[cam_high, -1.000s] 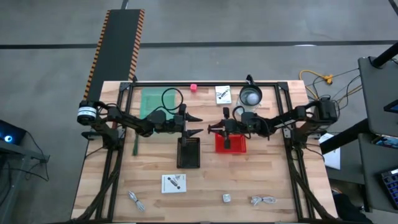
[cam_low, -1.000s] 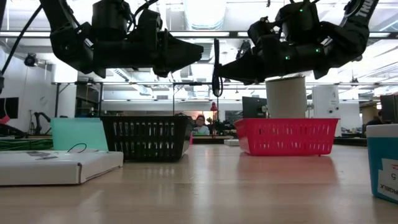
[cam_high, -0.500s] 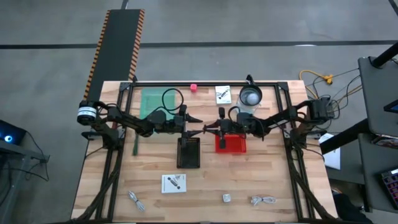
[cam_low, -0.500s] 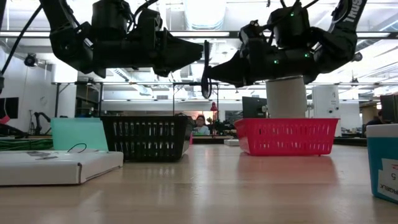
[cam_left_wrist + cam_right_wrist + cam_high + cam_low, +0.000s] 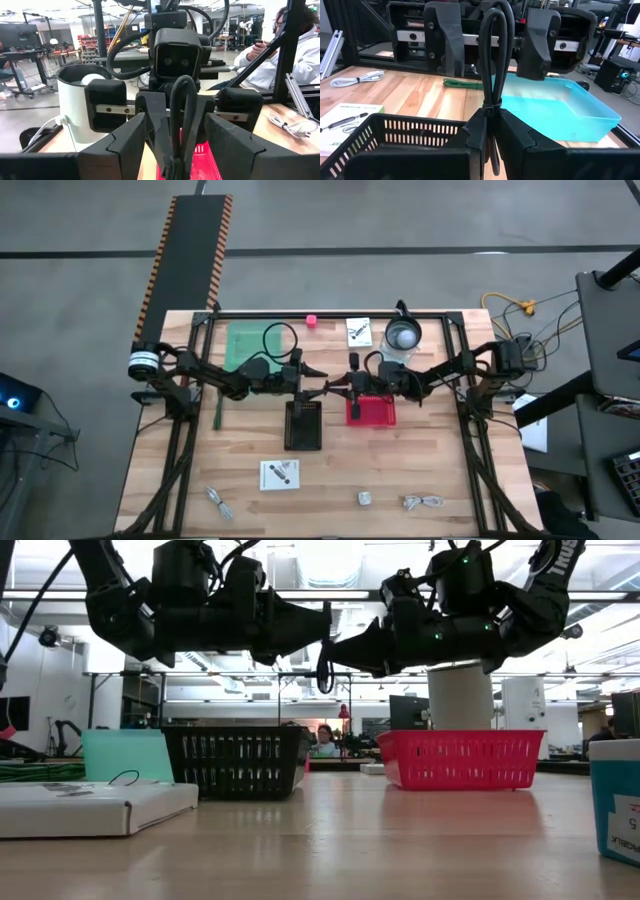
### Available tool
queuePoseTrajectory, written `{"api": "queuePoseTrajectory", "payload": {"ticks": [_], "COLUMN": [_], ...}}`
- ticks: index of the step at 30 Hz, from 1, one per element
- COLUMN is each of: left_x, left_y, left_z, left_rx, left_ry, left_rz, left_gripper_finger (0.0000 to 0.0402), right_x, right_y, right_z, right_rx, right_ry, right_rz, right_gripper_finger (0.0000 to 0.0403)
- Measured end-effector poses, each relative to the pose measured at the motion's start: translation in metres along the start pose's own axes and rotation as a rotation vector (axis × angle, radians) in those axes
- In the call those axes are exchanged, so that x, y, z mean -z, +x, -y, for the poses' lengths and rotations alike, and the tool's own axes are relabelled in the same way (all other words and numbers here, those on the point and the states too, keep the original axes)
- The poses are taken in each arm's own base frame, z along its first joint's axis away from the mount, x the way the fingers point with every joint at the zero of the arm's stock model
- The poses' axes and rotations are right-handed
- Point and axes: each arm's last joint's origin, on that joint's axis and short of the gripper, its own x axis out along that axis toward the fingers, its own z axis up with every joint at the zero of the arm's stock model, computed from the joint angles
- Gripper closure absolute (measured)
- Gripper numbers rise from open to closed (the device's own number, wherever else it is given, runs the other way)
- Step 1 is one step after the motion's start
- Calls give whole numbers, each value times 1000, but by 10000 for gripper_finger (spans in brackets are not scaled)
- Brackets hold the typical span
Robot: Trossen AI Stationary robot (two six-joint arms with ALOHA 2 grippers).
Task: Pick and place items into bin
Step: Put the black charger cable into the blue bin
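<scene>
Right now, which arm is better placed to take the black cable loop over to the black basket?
Probably the left. Its open fingers face the black cable loop the right gripper pinches, and the black basket sits on the left arm's side.

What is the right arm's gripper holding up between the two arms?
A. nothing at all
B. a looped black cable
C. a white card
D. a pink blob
B: the right gripper is shut on a looped black cable, held upright in front of the open left gripper, above the table between the black basket and the red basket.
</scene>
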Motion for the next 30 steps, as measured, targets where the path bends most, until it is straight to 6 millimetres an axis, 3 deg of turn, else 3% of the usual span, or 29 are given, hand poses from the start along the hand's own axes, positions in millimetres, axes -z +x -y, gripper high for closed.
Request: {"api": "queuePoseTrajectory", "payload": {"ticks": [9,30], "left_x": [5,5], "left_y": [12,12], "left_z": [-1,-1], "left_rx": [-2,2], "left_ry": [0,8], "left_rz": [-13,-14], "left_gripper_finger": [212,221], "right_x": [1,4], "right_y": [0,0], "right_z": [-2,-2], "right_rx": [-6,-9], "right_ry": [1,2], "right_rz": [-13,-36], "right_gripper_finger": [374,374]}}
